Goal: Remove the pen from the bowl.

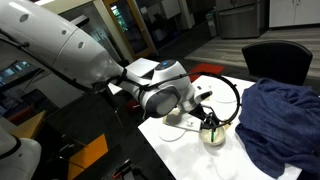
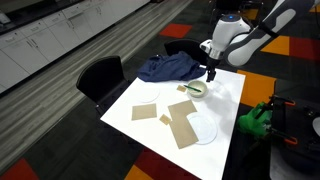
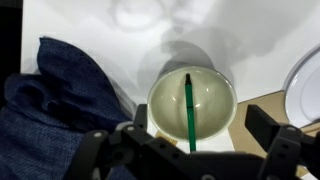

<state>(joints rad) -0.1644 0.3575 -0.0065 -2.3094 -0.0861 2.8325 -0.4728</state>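
Wrist view, looking straight down: small cream bowl [image 3: 215,95] on a white table [image 3: 110,30], w/ a thin green pen [image 3: 188,108] lying inside, far end up by the far rim and shaft running toward the camera. Robotiq gripper [image 3: 198,125] poised directly above, jaws spread wide either side of the bowl, holding nothing and not touching the pen. Rumpled blue cloth [image 3: 50,100] just beside the bowl at picture left; edge of a flat white plate [image 3: 308,85] at picture right. In an exterior view, tan cardboard pieces [image 2: 184,126] nr the table's middle, and a black chair [image 2: 100,75] at the table's edge.
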